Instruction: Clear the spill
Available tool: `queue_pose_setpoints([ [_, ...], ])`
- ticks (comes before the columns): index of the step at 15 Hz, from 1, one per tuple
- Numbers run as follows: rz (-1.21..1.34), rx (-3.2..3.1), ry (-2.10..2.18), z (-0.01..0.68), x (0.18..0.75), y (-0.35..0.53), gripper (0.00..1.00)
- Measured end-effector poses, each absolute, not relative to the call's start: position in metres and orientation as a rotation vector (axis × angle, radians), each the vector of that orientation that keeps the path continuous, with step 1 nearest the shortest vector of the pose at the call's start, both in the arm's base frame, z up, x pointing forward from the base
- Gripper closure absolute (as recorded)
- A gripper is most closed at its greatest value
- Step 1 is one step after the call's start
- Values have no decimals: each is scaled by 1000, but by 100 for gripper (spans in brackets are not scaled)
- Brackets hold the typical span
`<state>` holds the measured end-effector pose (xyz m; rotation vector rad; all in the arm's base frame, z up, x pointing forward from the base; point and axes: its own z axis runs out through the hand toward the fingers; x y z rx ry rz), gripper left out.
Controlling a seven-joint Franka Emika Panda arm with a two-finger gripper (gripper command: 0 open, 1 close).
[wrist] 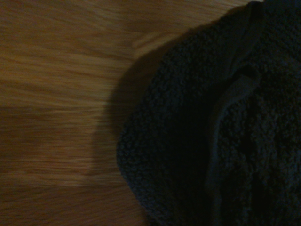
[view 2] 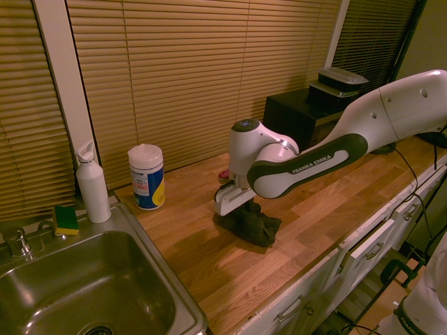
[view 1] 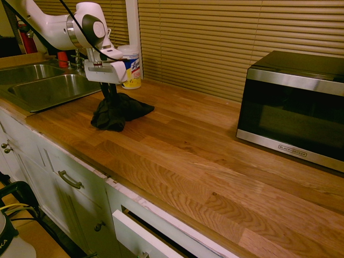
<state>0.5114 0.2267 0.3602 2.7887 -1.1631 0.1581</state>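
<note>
Claw point(view 1: 111, 92) points down, clamped on black rag point(view 1: 119, 111) bunched on wooden tabletop point(view 1: 204, 161); spill not discernible, possibly under rag.

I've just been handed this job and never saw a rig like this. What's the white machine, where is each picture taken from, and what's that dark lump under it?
The white machine is a robot arm; its gripper points down, shut on a black cloth bunched on the wooden countertop. Two pictures come from room cameras on opposite sides of the arm; the third, from its wrist, shows the cloth close up. Nearby are a wipes canister, a sink, a white bottle, a sponge and a microwave. No spill is visible.
</note>
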Motion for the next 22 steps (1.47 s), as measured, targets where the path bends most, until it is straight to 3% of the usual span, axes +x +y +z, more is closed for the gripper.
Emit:
queue_pose_setpoints([
  [7,181,2796,-1058,370,521,323,100],
  [8,179,2798,-1049,370,522,331,0],
  [22,219,2801,-1040,404,526,360,0],
])
